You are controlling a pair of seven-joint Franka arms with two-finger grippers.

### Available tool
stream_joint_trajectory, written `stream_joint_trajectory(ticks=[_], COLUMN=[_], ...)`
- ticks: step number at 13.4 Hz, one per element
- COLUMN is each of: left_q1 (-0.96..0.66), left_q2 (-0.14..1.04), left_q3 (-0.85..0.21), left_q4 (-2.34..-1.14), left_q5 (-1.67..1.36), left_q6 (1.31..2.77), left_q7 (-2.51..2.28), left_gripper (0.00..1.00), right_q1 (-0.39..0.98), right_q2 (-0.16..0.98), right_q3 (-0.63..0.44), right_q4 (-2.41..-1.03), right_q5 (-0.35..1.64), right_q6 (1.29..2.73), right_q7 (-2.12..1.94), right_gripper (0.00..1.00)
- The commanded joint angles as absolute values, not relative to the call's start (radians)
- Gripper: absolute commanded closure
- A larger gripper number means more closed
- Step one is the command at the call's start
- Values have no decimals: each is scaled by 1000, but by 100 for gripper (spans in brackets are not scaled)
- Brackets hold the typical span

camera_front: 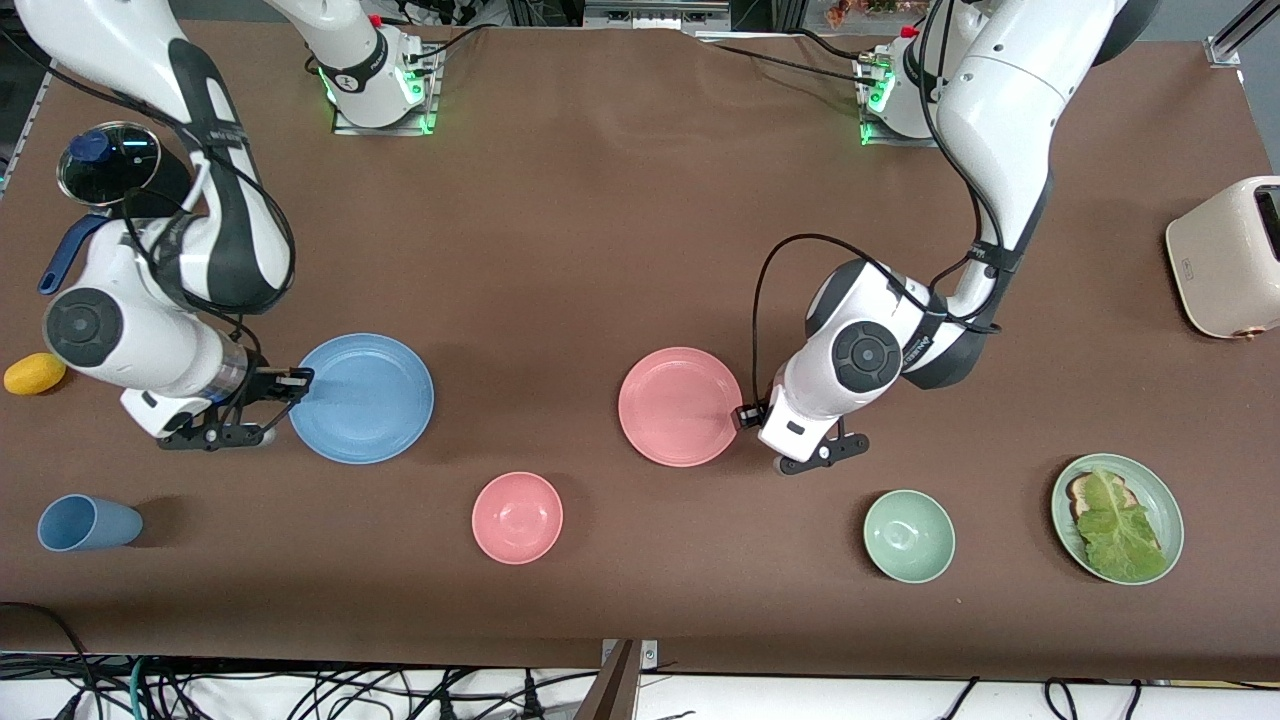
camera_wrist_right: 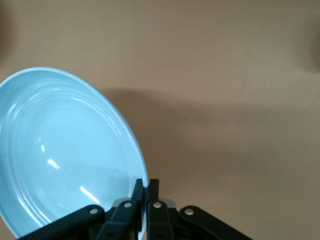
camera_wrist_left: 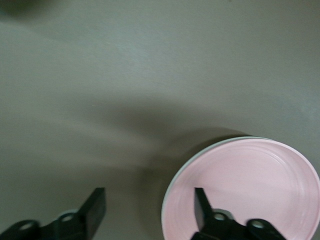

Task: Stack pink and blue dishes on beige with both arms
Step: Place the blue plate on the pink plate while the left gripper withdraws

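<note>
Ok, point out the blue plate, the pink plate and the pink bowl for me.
blue plate [camera_front: 365, 398]: front view, middle of its flat centre.
pink plate [camera_front: 678, 405]: front view, middle of its flat centre.
pink bowl [camera_front: 517, 517]: front view, inside bottom.

I see two white arms [camera_front: 1000, 110] with black joint bands, looped black cables, green-lit bases and black two-finger grippers [camera_wrist_right: 147, 200] with silver screws.

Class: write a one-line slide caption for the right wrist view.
Right end effector shut on the blue plate rim, above the brown table.
</note>
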State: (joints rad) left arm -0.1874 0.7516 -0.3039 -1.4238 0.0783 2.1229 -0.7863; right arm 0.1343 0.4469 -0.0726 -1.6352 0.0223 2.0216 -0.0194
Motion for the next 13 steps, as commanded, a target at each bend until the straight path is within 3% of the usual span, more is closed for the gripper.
stream_joint_trajectory(ticks=[1,6,10,13], left_q1=[-155,-97,-11,78], left_q2=[721,696,681,664], left_q3=[-307,-307,-308,-308], left_q4=[-1424,-1427,-1428,-1428], left_q5=[117,115,115,115], left_q6=[2068,1984,1913,1830], left_q7=[-804,-669,-514,-366], left_gripper=[0,0,0,0], right_q1=[149,343,521,670], right_q2=[468,475,555,649], right_q3=[-45,-40,-37,-41], right_q4=[-1501,-1493,-1493,-1489], right_q5=[115,176,184,157], right_q6=[1921,1947,2117,2328], right_q7=[-28,265,553,840], right_gripper=[100,100,100,100])
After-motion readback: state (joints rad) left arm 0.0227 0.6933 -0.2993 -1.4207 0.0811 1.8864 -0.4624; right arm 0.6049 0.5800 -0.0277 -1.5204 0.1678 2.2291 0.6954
